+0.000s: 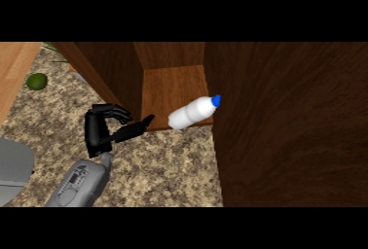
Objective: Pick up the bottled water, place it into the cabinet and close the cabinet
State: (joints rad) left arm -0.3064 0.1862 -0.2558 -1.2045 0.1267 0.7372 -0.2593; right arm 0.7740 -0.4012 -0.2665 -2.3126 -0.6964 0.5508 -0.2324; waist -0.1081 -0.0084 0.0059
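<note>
Cabinet (pixel 179 82) fills the upper middle, open, with a lighter wood floor inside. Its big dark door (pixel 287 126) swings out toward the viewer on the right. Speckled stone counter (pixel 165 170) runs below. Grey shape at the left edge (pixel 10 170), can't tell what it is.

One forearm and hand (pixel 108 127) comes up from lower left centre; which arm can't be settled from this view, I read it as the left. Fingers are curled at the top, thumb sticks out toward the bottle, nothing is held, and there's a clear gap to the bottle.

Bottled water (pixel 193 113), white with a blue cap, lies tilted at the cabinet's front lip, cap pointing up-right near the door edge, base overhanging the front.

Small green round item (pixel 37 81) sits far left on the counter.

Judgement: placing looks nearly done, closing is not. To do it well, nudge the bottle deeper so the base clears the lip, then go round the door's outer face and push it in a smooth arc without clipping the cap.
</note>
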